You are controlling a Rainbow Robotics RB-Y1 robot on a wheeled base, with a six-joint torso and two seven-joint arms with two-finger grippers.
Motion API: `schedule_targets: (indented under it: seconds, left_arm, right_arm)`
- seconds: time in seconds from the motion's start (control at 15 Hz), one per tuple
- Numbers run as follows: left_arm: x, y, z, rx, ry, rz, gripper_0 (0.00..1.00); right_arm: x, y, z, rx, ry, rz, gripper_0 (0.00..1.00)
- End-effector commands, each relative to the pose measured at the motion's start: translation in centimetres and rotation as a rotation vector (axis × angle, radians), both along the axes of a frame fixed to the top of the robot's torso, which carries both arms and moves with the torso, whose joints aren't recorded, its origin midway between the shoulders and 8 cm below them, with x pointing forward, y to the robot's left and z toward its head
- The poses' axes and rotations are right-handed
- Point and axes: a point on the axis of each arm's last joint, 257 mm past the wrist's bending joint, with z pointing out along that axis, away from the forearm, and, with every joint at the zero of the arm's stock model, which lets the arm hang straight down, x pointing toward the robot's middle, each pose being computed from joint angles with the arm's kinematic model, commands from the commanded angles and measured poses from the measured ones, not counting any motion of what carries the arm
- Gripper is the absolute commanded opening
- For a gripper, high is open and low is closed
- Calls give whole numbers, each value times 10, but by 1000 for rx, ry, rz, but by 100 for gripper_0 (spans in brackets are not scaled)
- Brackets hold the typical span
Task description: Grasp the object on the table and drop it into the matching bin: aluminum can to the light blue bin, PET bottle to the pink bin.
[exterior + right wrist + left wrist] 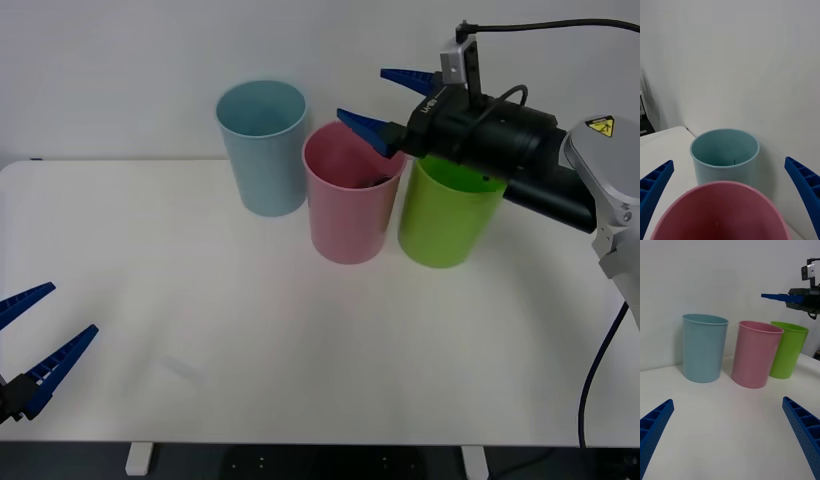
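Note:
My right gripper (360,92) hangs open with nothing between its blue fingers, just above the far rim of the pink bin (348,225). Its wrist view looks down over the pink bin's rim (718,187) toward the light blue bin (707,174) behind it. Inside the pink bin, under the right part of the rim, a small dark shape (378,181) shows; I cannot tell whether it is the PET bottle. The light blue bin (265,160) stands left of the pink one. My left gripper (73,308) rests open near the white table's (300,340) front left edge.
A lime green bin (448,225) stands right of the pink bin, under my right forearm. The three bins form a row at the back; from the left wrist they are the light blue bin (703,348), pink bin (754,356) and green bin (788,352). A wall rises behind them.

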Motion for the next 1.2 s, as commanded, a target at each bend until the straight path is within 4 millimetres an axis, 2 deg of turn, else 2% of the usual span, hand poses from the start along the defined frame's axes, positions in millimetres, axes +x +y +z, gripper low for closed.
schedule_targets:
  seconds: [0.07,0.73,0.93,1.2]
  left_arm:
    - [0,0,0,0,0,0,100]
    - [0,0,0,0,0,0,100]
    - [0,0,0,0,0,0,100]
    - [0,0,0,0,0,0,100]
  right_arm:
    - [-10,-11,-3,-2,-12,-7,100]
    - [-62,-75,-8,7,-76,-83,100]
    - [-85,-100,-13,0,-93,-122,100]
    - [-117,-136,-29,-30,-91,-172,100]
